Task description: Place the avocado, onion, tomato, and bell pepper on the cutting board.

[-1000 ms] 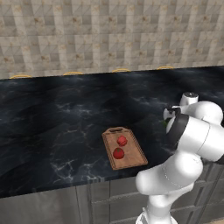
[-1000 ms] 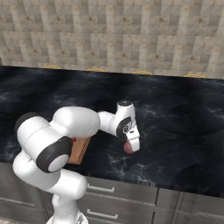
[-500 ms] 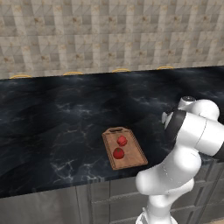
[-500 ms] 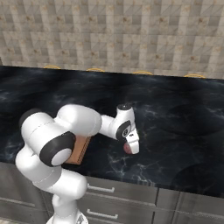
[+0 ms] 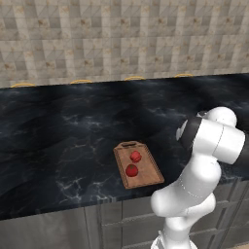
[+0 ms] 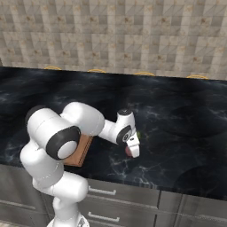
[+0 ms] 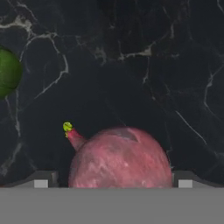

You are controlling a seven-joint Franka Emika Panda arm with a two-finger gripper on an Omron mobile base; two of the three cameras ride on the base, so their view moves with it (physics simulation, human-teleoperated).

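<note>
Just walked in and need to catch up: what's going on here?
The arm is loading vegetables onto the cutting board, which already holds two red ones. The open gripper sits low over the counter, to the right of the board, with the onion between its fingertips, not yet gripped. The avocado lies on the counter close by, also off the board.

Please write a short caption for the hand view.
Open pincer straddling the onion on black marble counter, avocado nearby.

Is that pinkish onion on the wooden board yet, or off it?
Off. The onion lies on the dark counter, right of the cutting board.
</note>
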